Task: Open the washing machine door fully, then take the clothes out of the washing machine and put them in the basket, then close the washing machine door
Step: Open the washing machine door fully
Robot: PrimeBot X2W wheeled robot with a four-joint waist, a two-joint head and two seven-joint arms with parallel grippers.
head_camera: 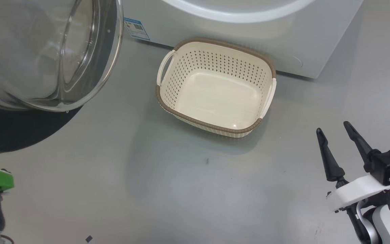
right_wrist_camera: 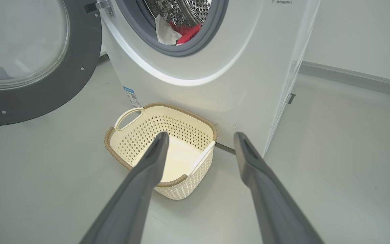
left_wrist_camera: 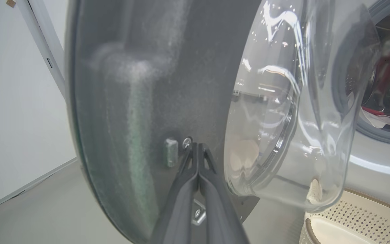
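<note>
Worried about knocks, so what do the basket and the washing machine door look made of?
The basket: probably moulded cream plastic, slightly glossy, with punched holes and a brown woven-look rim. The washing machine door: clear bowl, seemingly glass by its reflections, in a dark glossy rim, likely plastic.

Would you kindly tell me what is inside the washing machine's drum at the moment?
Red and white clothes lie at the front of the washing machine drum. How many pieces there are, and the drum's back and bottom, are hidden behind the grey door ring.
</note>
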